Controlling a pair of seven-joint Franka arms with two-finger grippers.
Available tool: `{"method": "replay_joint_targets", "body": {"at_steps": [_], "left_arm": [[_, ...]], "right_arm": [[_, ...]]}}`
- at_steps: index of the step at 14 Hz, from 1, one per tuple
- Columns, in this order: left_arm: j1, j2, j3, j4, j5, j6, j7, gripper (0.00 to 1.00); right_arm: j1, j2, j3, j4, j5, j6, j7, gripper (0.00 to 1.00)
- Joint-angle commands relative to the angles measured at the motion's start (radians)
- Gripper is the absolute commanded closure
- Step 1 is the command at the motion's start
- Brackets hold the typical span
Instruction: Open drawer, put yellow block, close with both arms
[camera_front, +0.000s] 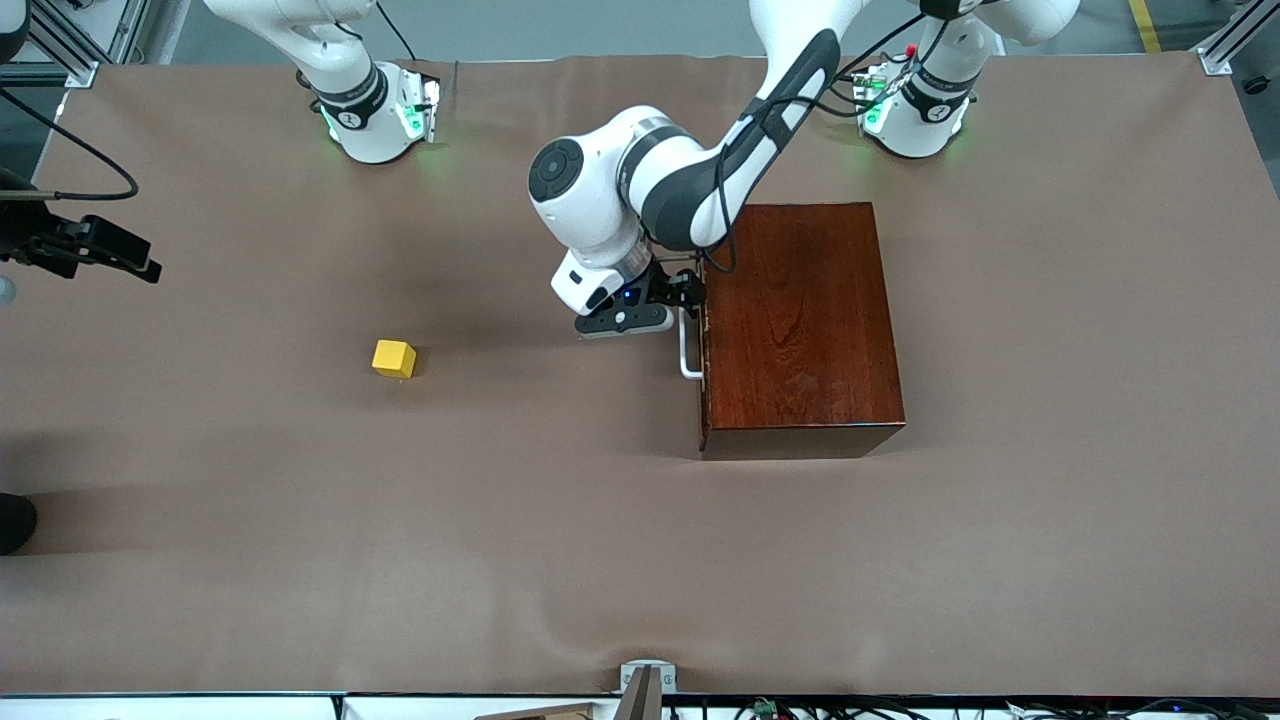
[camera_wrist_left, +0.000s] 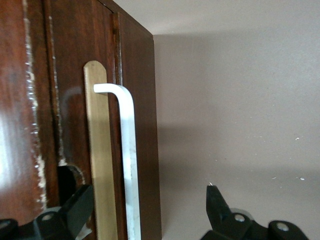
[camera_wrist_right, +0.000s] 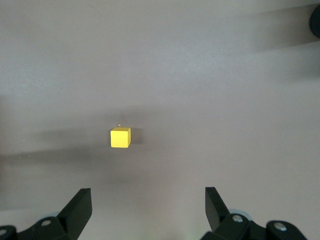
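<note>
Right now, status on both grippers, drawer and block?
Left gripper open, straddling the drawer's white handle; drawer closed. Right gripper open, above the yellow block lying on the table. Nothing in the way.

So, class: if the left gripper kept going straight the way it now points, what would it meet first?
Probably the white handle on the drawer front: the left gripper is open, the handle lying between its fingers. Depth is unclear, so it may reach the wood just after.
</note>
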Motion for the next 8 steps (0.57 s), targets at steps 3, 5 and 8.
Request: {"method": "replay_joint_targets", "body": {"at_steps": [3,5,8], "left_arm": [[-0.012,0.049,0.013,0.038,0.025,0.035,0.013,0.0],[-0.011,0.051,0.01,0.032,0.021,0.032,0.016,0.0],[-0.011,0.069,0.008,0.032,0.013,0.031,0.011,0.0]], "right_arm": [[-0.004,0.003,0.004,0.014,-0.004,-0.015,-0.007,0.0],[-0.006,0.003,0.004,0.014,-0.004,-0.021,-0.007,0.0],[-0.006,0.001,0.004,0.016,-0.004,-0.024,-0.007,0.0]]}}
